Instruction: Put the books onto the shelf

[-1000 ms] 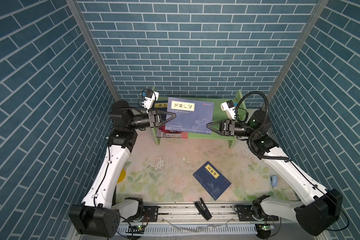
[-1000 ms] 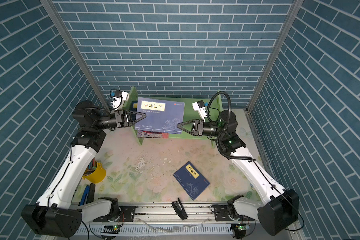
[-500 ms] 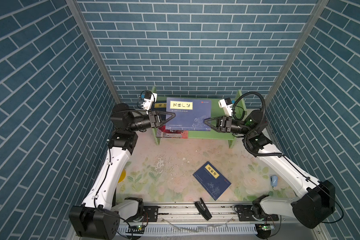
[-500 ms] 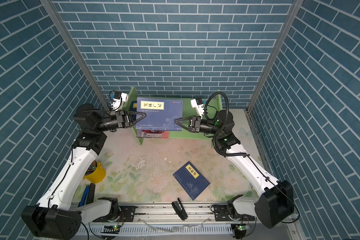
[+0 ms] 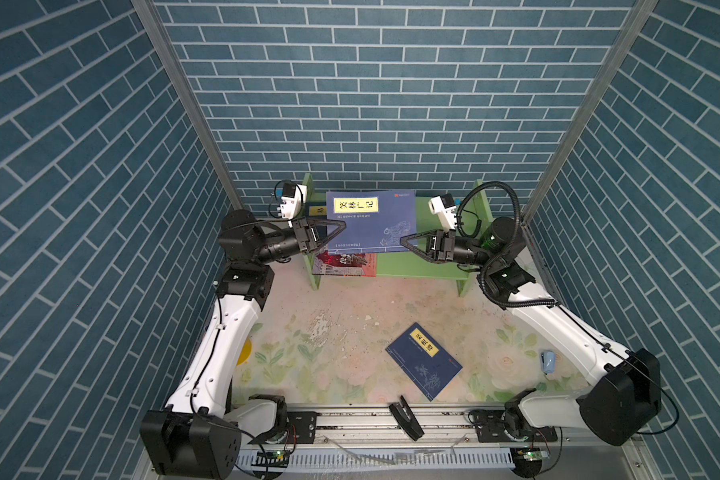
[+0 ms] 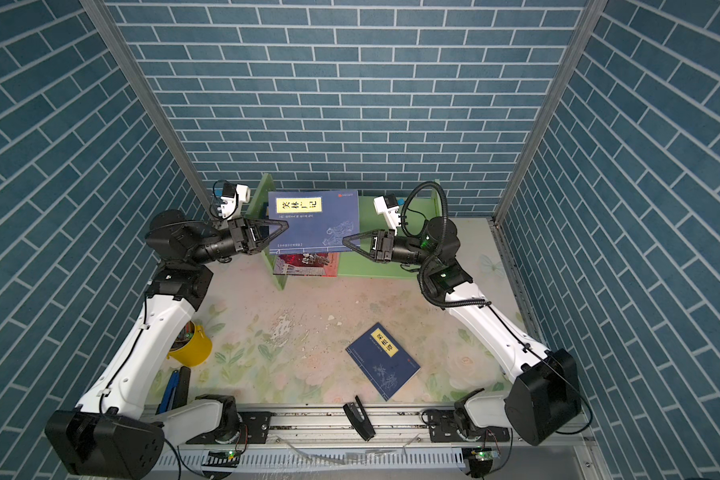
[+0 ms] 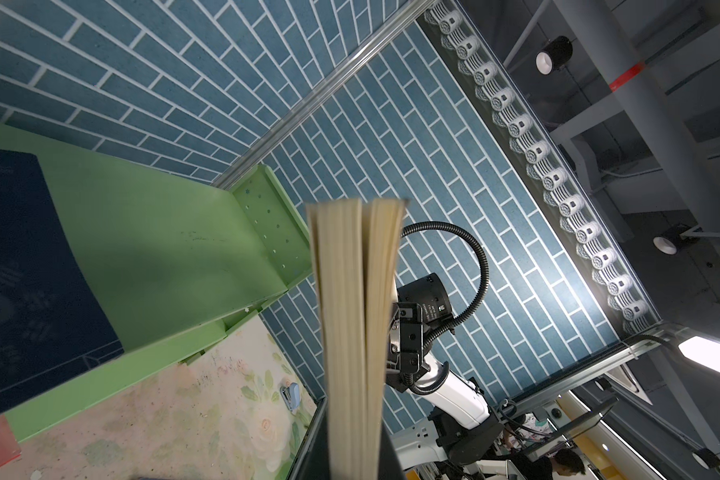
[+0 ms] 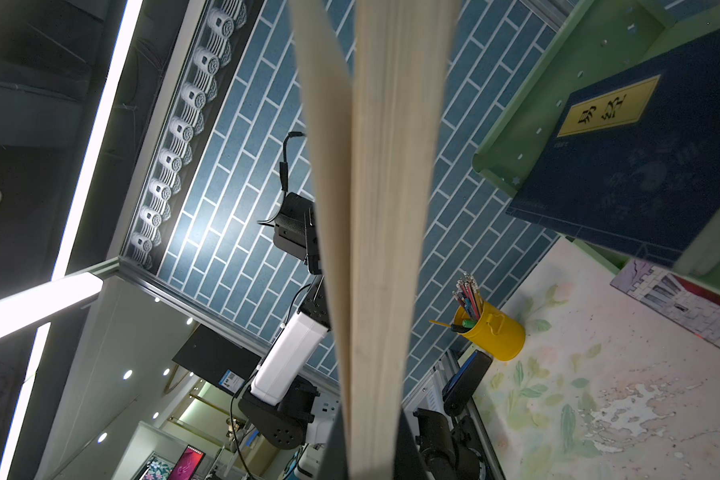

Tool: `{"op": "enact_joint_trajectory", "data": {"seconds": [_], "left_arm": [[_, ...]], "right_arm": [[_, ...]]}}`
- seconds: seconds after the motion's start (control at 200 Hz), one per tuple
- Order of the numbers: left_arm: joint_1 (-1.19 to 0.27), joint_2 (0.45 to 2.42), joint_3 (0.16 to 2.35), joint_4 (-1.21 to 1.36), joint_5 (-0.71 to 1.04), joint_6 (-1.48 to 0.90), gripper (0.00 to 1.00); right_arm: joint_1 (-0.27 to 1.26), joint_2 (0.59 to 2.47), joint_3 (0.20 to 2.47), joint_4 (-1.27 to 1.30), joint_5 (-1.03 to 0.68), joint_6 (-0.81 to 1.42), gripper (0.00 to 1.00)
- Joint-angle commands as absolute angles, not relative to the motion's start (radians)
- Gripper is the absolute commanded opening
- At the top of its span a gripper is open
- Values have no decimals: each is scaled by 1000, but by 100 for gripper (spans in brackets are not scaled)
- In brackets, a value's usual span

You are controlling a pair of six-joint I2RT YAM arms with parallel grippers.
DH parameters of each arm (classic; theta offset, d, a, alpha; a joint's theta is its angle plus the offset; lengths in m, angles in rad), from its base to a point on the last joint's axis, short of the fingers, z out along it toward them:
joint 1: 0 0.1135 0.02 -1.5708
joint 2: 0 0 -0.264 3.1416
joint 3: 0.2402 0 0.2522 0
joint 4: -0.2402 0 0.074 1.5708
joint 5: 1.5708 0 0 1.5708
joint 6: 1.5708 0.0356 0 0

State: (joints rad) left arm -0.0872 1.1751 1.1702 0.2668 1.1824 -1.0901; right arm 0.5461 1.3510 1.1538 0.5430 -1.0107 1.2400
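In both top views a dark blue book (image 5: 371, 222) (image 6: 314, 220) hangs in the air in front of the green shelf (image 5: 429, 264) (image 6: 371, 266), cover up, with its yellow label near the left edge. The left gripper (image 5: 341, 224) (image 6: 284, 226) pinches the book's left edge, its tips pressed close together on it. The right gripper (image 5: 404, 241) (image 6: 346, 241) meets the book's near right corner. From above it looks clamped on that corner, though the angle is poor. A red book (image 5: 344, 264) lies on the lower tier beneath the held one. A second blue book (image 5: 319, 210) peeks out at the left end of the upper tier. A third blue book (image 5: 424, 360) lies flat on the table (image 5: 350, 332), well apart from both arms.

In the left wrist view, the held book's cream page edges (image 7: 354, 311) run out from between the dark fingers (image 7: 310, 449), which squeeze both covers.

In the right wrist view, the page edges (image 8: 383, 208) likewise rise from between the fingers (image 8: 408, 453), which press on either side. The pages fan slightly apart farther out.
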Motion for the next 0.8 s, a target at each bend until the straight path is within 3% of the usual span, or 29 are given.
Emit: {"op": "enact_joint_trajectory", "data": {"seconds": [0.0,0.2,0.31,0.515,0.79], "left_arm": [[-83,1142,1160,263,1174,-1046,1],[-4,1117,1202,-30,1059,-863,42],[104,1108,1230,-84,1005,-867,56],[233,1121,1296,-119,1016,-896,59],[245,1116,1334,-43,1032,-929,59]], "right_arm": [[556,1363,1207,604,-988,1254,0],[554,1395,1255,583,-964,1249,0],[551,1415,1298,533,-958,1225,0],[550,1453,1380,340,-904,1144,0],[555,1540,1474,220,-848,1117,0]]}}
